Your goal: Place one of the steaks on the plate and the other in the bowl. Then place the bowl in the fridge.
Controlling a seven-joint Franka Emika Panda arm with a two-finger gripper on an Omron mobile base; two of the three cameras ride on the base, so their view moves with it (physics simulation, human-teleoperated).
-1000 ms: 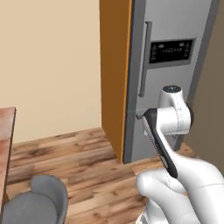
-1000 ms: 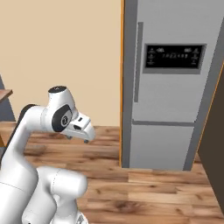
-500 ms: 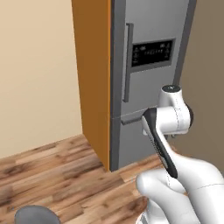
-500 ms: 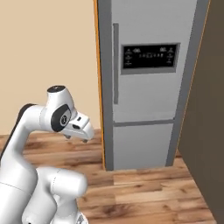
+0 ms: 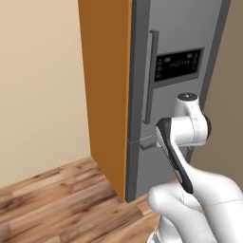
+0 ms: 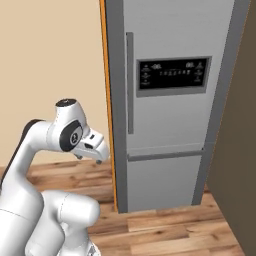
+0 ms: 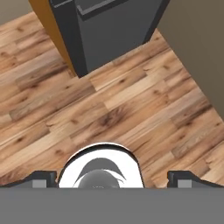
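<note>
The fridge (image 5: 175, 42) stands tall, grey and metallic straight ahead, its doors shut, with a long vertical handle and a dark dispenser panel (image 6: 172, 75). In the hand view its lower front (image 7: 109, 30) appears dark, at the top. My gripper (image 6: 96, 152) hangs folded close to my body, pointing down at the floor, left of the fridge and apart from it. Its fingertips (image 7: 43, 177) stand wide open with nothing between them. The steaks, the plate and the bowl are out of view.
An orange cabinet panel (image 5: 107, 85) flanks the fridge's left side. A beige wall (image 5: 38, 80) lies further left, and a dark brown wall (image 6: 240, 150) closes in on the right. Wooden floor (image 7: 131, 100) stretches in front of the fridge.
The whole picture has shifted: the base has driven nearer to the fridge, which now looks larger. The grey object at the lower left has left the view. The arm keeps its pose.
</note>
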